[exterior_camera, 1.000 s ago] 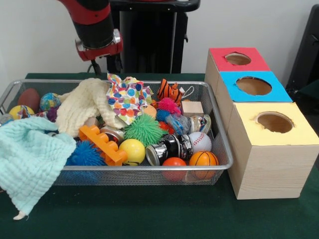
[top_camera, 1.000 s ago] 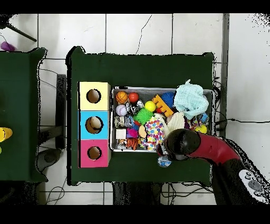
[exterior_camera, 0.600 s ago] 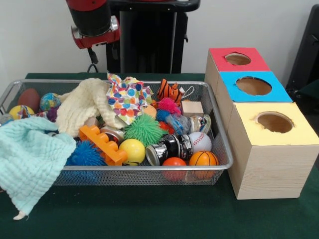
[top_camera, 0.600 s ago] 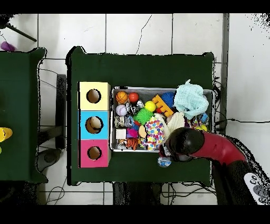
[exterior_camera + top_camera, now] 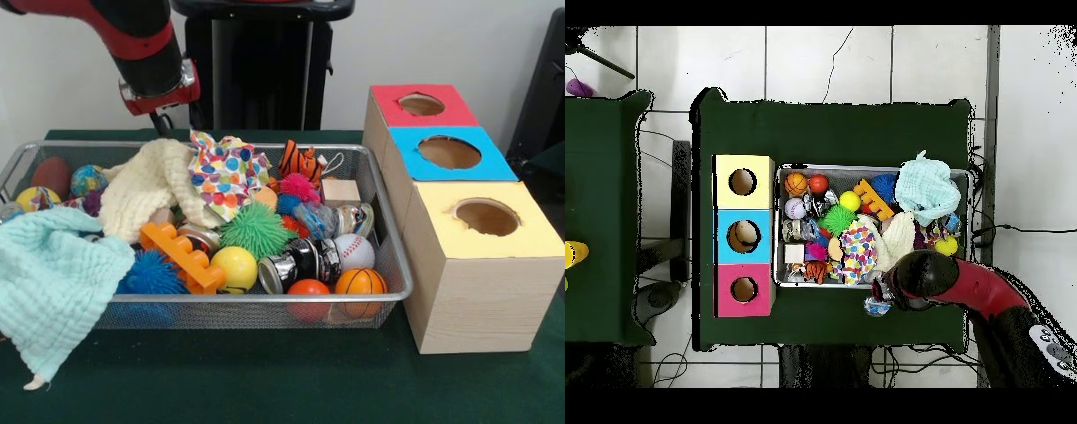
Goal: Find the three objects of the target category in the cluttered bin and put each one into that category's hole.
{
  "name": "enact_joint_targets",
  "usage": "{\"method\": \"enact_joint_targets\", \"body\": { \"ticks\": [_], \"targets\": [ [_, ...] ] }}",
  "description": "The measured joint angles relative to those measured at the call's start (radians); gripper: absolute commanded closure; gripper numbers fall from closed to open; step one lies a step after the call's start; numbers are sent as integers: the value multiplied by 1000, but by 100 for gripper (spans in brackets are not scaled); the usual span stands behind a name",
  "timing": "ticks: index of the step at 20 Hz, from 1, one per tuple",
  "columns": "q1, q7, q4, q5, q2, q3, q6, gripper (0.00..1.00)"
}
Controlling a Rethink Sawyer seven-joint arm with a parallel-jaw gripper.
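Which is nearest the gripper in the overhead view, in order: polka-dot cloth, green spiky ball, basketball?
From the gripper, at the bin's robot-side rim:
1. Polka-dot cloth, just inside the bin.
2. Green spiky ball, mid-bin.
3. Basketball, far corner by the yellow box.

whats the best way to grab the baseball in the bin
Grip the baseball across its upper half, coming straight down from above. Its top is bare, but a can and a basketball crowd its sides, and the bin wall stands close by, so a side approach looks blocked. Being round, it may slip unless the gripper closes across its widest part.
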Motion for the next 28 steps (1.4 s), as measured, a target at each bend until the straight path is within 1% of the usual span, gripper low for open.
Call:
{"method": "enact_joint_targets", "body": {
  "ticks": [3, 9, 16, 22, 28],
  "targets": [
    [-28, 0, 7, 0, 32, -2, -37, 0],
    [-66, 0, 35, 1, 71, -11, -104, 0],
    [-86, 0, 92, 1, 81, -25, -159, 0],
    [-103, 0, 165, 1, 83, -40, -216, 0],
    [-104, 0, 181, -8, 133, -50, -286, 0]
  ]
}}
